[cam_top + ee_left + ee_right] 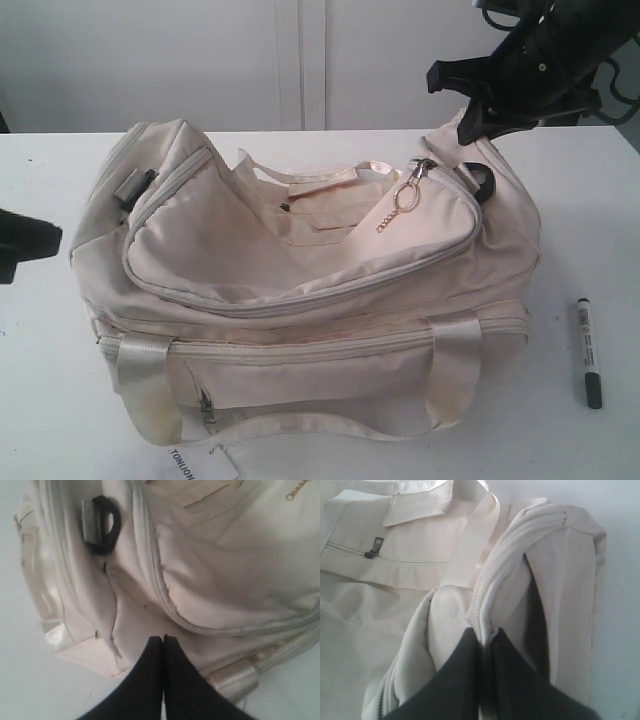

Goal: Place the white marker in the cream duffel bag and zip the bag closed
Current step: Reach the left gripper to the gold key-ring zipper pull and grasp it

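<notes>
Tabletop (50, 400): white marker (587, 352) beside cream duffel bag (300, 270), apart from right fingers (455, 680) tight on its rim; left fingers (145, 680) together.

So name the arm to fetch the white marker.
Right, probably: the white marker lies on its side of the cream duffel bag, across the bag from the left gripper. But the right gripper pinches the bag's rim and must release first.

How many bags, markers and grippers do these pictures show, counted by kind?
Bags: 1, the cream duffel bag
Markers: 1, the white marker
Grippers: 2, the left gripper and the right gripper
Total: 4
</notes>
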### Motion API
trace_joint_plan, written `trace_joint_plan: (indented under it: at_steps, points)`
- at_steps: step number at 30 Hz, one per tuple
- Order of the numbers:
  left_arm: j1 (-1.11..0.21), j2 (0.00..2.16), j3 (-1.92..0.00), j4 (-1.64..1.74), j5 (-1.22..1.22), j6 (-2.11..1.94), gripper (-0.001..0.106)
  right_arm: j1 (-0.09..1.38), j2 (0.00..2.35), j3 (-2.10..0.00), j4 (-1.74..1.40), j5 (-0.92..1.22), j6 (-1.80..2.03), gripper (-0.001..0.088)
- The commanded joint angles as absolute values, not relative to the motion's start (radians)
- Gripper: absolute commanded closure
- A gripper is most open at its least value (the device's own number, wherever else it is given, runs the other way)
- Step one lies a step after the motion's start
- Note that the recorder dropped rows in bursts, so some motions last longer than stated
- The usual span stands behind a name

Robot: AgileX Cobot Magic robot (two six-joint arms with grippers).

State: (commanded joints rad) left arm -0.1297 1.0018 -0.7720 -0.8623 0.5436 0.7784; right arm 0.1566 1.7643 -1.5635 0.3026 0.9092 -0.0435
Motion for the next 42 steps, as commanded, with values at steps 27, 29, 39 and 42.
trace_joint_plan:
  at_steps: [27, 29, 39, 42]
  points:
    - [-0.494, 1.526, -1.123, -1.126, 0.441, 0.949, 0.105, 0.157, 1.764, -1.563, 0.303, 0.909, -0.043, 0.0868]
    - [-0.503, 1.562, -1.156, -1.133, 0.450, 0.949, 0.105, 0.157, 1.764, -1.563, 0.303, 0.909, -0.043, 0.0868]
    - [-0.505, 1.712, -1.333, -1.167, 0.610, 0.965, 0.105, 0.157, 1.764, -1.563, 0.303, 0.901, -0.043, 0.0868]
    - [-0.510, 1.743, -1.374, -1.169, 0.636, 0.975, 0.105, 0.157, 1.764, -1.563, 0.303, 0.901, -0.043, 0.0868]
